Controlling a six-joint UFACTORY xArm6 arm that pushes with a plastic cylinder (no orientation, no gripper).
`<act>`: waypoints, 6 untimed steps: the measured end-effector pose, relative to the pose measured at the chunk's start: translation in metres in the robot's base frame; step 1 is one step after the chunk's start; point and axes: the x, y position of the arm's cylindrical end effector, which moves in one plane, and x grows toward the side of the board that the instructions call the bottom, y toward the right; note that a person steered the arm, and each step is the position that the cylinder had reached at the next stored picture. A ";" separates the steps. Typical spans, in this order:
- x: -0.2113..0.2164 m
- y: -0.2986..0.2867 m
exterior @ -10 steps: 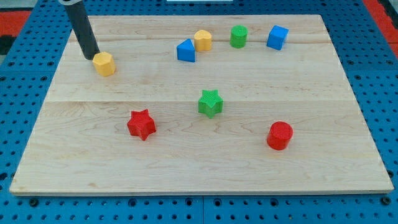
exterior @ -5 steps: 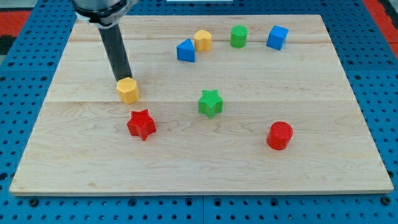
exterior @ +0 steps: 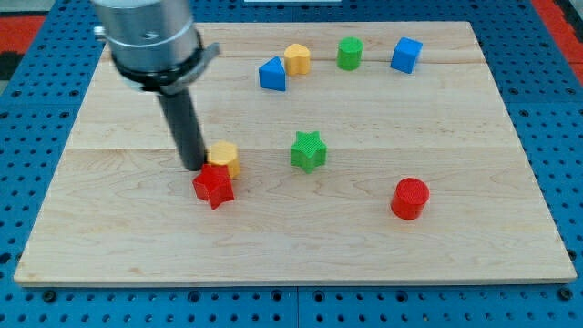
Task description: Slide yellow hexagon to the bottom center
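My tip (exterior: 194, 167) (a bare rod, no jaws to open or close, holds nothing) sits just left of yellow hexagon (exterior: 223, 157), apparently touching it. Hexagon is left of board centre, touching red star (exterior: 213, 187) below it; green star (exterior: 309, 149) to the view's right.

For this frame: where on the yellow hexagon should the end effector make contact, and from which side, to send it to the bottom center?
Press on the upper face of the yellow hexagon, coming from the view's top and slightly left. My tip sits at its left now, and the red star touches its lower left, so pushing down and rightward likely clears the star.
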 end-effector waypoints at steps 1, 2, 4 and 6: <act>-0.027 0.015; -0.032 0.010; -0.028 0.064; 0.014 0.088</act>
